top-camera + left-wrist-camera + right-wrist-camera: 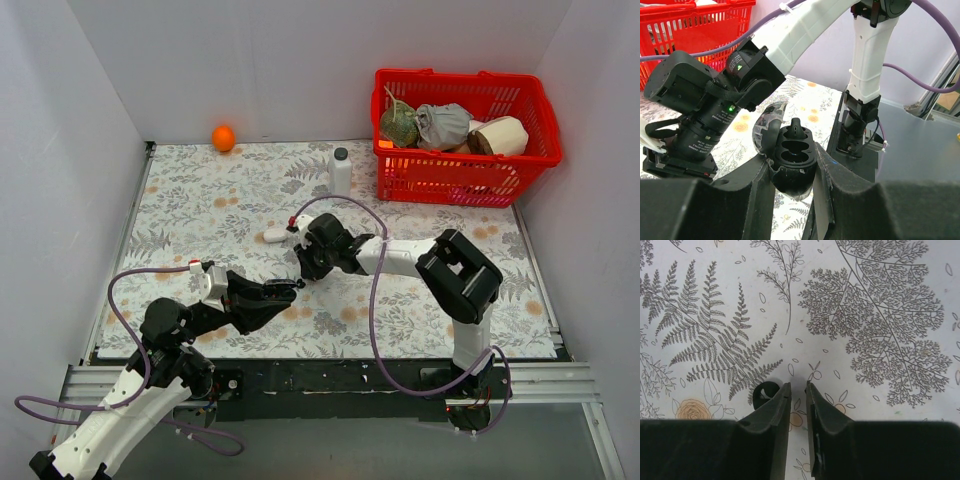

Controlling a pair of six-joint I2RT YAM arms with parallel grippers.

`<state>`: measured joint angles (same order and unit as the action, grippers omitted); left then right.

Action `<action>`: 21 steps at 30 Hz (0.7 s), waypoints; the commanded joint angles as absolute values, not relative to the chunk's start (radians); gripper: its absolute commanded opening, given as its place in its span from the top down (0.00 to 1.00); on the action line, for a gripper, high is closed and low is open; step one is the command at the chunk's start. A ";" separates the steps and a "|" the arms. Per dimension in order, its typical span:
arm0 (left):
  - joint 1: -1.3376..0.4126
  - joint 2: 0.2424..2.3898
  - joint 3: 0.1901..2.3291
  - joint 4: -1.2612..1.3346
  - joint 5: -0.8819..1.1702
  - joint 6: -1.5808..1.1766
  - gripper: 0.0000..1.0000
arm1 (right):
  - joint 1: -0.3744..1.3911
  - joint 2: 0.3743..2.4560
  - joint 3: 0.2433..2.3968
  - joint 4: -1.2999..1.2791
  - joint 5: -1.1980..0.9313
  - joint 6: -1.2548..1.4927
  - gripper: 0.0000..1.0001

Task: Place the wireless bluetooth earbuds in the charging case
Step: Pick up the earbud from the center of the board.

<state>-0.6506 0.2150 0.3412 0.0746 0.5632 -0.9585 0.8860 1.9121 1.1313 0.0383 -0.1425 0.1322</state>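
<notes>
We are clenching the left gripper (792,159) on the black charging case (790,175), holding it over the floral cloth (200,200) near the middle of the near edge. The case's glossy lid (768,127) is standing open and one well is lying bare, while the other has an earbud in it. A small black piece (796,129) is sticking up at the hinge side, and it is that earbud.

The right gripper (798,386) is pointing down at the cloth just beyond the case. Its fingers (772,412) are drawn almost together, with only a thin strip of cloth showing between them. What looks like a glossy black earbud (765,392) is peeking out beside the outer face of one finger.

A small white object (275,235) is lying near the right gripper. A red basket (450,180) is sitting in the far right corner with a white bottle (340,170) just beside it, and an orange ball (223,137) is by the far left corner.
</notes>
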 commanded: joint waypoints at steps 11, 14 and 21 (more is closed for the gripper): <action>-0.647 0.209 0.376 0.086 0.538 -0.928 1.00 | 0.949 1.758 1.121 0.002 -0.187 0.078 0.60; -0.649 0.204 0.373 0.084 0.541 -0.933 1.00 | 0.968 1.782 1.126 0.002 -0.201 0.084 0.55; -0.649 0.198 0.377 0.075 0.545 -0.939 1.00 | 0.977 1.845 1.160 0.002 -0.187 0.092 0.53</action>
<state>-0.6506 0.2047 0.3412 0.0753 0.5568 -0.9455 0.9817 1.8153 1.1061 -0.0013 -0.1867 0.1005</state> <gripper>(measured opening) 0.283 0.463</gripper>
